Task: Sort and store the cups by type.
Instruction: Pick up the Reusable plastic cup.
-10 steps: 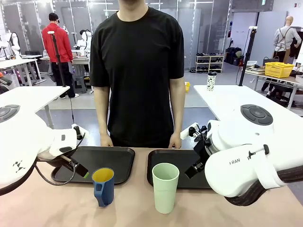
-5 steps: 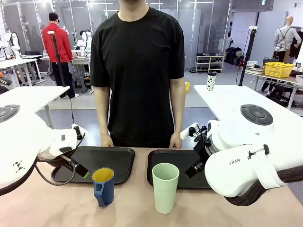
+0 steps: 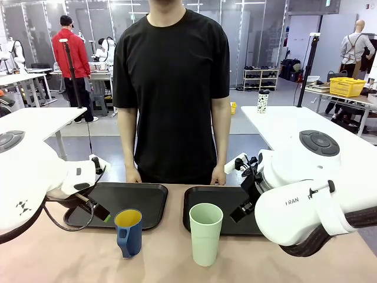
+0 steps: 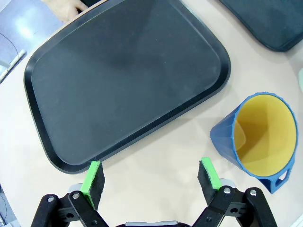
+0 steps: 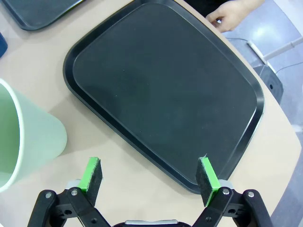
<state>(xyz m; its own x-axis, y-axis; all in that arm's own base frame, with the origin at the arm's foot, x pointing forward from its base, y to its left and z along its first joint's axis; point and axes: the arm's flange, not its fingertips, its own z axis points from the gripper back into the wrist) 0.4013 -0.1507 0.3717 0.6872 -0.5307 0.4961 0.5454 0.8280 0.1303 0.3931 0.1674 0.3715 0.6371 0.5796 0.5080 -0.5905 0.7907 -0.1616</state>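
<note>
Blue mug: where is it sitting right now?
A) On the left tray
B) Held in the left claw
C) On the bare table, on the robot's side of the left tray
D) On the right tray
C: the blue mug stands on the table just off the near edge of the left tray, and the left claw is open beside it, holding nothing.
</note>
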